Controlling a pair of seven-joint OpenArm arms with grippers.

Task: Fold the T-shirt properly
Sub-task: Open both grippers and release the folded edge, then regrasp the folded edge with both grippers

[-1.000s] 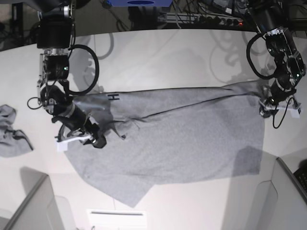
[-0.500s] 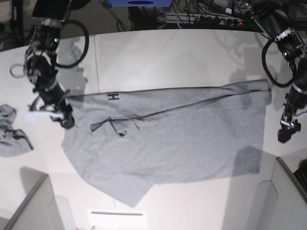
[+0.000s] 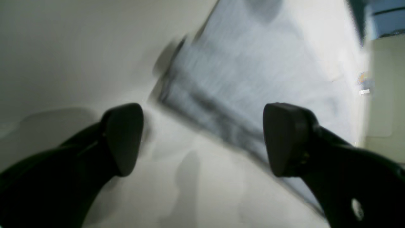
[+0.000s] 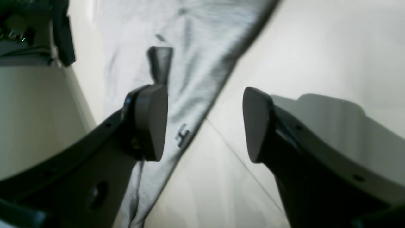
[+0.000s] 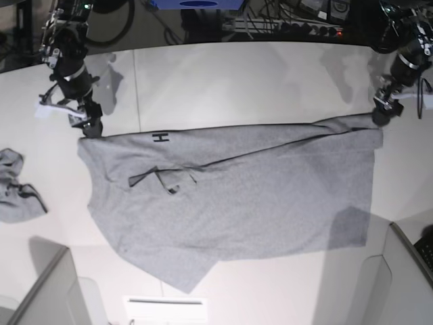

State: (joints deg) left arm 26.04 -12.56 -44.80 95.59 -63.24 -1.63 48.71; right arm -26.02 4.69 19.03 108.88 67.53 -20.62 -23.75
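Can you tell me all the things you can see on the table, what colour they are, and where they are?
T-shirt: one, heather grey with a black letter near its top edge, spread across the middle of the table.
Small cloth: one, grey with dark trim, crumpled at the base view's left edge of the table.
Table: one, off-white, under everything.
Power strip and cables: black cables and a pale strip, behind the table's far edge.
Left gripper: one, black, open, empty, at the shirt's far corner on the base view's right.
Right gripper: one, black, open, empty, at the shirt's far corner on the base view's left.
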